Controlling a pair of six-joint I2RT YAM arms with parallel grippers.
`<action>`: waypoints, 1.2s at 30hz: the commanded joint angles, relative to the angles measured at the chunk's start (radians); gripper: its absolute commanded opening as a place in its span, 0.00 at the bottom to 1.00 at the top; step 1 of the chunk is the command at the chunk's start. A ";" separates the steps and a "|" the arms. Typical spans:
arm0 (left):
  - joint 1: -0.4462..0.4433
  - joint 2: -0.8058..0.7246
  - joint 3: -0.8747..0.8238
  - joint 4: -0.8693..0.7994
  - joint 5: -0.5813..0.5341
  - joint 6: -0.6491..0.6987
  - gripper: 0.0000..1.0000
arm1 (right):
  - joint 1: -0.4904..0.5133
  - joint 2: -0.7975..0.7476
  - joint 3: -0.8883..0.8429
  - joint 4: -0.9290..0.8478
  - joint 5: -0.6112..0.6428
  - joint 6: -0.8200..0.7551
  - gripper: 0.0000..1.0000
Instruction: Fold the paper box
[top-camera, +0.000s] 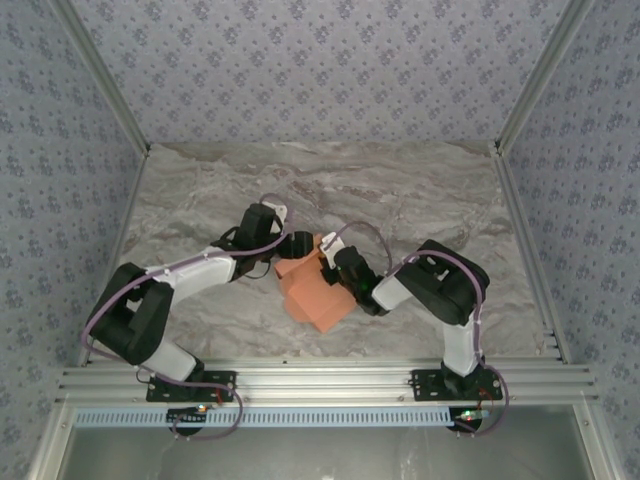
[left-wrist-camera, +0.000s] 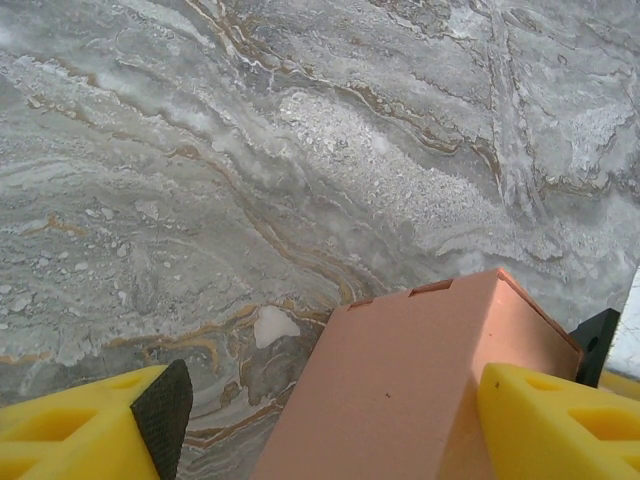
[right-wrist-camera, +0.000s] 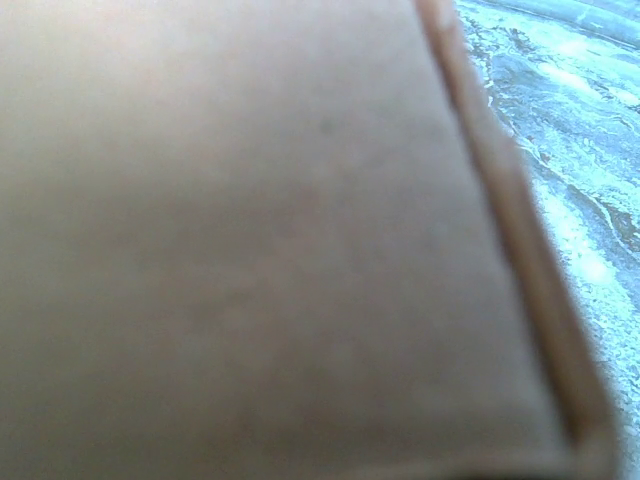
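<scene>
The orange-salmon paper box (top-camera: 316, 296) lies partly folded on the marble table between my two arms. In the left wrist view its flat panel (left-wrist-camera: 400, 370), with two slots at its far edge, rises between my yellow fingers. My left gripper (left-wrist-camera: 335, 410) stands open around it: the right finger (left-wrist-camera: 555, 420) rests against the box's side, while the black-padded left finger (left-wrist-camera: 160, 405) is well clear of it. From above, my left gripper (top-camera: 283, 258) sits at the box's far left corner and my right gripper (top-camera: 336, 268) at its far right edge. The box's card (right-wrist-camera: 250, 250) lies blurred right against the right wrist lens and hides those fingers.
Marble tabletop (top-camera: 400, 190) spreads beyond the box, bounded by aluminium rails (top-camera: 525, 250) and patterned walls. The arm bases stand on the near rail (top-camera: 320, 380). A black part (left-wrist-camera: 598, 340) of the right arm shows just past the box's right corner.
</scene>
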 joint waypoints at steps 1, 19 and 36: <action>-0.001 0.042 -0.007 -0.098 0.024 0.022 0.76 | -0.001 0.042 0.029 0.017 0.113 0.035 0.08; 0.049 0.015 0.017 -0.143 0.046 0.027 0.79 | 0.011 -0.080 -0.081 -0.008 -0.002 0.062 0.43; 0.095 -0.168 0.083 -0.318 0.057 0.074 0.90 | 0.010 -0.419 -0.267 -0.107 -0.054 0.015 0.51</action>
